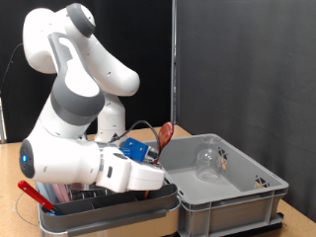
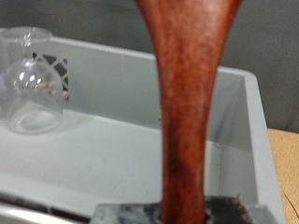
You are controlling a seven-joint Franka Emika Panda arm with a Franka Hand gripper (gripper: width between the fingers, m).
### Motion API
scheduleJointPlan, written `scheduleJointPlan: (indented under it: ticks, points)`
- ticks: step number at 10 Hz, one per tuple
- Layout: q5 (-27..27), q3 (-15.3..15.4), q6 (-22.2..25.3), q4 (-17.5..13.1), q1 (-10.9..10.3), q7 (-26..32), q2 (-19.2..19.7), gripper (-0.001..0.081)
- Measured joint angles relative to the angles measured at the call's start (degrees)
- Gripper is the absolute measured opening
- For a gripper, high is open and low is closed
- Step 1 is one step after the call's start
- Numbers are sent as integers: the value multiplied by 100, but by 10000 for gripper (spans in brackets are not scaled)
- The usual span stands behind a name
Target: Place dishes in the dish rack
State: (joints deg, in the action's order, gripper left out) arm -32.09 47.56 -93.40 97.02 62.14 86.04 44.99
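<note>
Gripper (image 1: pixel 156 150) low between dish rack (image 1: pixel 109 209) and grey crate (image 1: pixel 237 197), closed on handle of wooden spoon (image 2: pixel 187 103). Clear glass (image 1: pixel 206 160) lies inside crate. Red-handled item (image 1: pixel 35 195), possibly utensil, in rack.

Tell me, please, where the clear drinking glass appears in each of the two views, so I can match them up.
Exterior view: the clear drinking glass lies inside the large plain grey plastic crate at the exterior view's right, near its back wall.
Wrist view: the glass lies on the crate's floor beside a reddish-brown wooden utensil running up the middle.
Shared landmark: the crate's grey wall behind the glass.
</note>
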Motion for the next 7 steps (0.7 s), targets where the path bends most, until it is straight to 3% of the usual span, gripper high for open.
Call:
scheduleJointPlan:
  ticks: [7]
  points:
    - [304, -67, 49, -266, -20, 120, 194, 75]
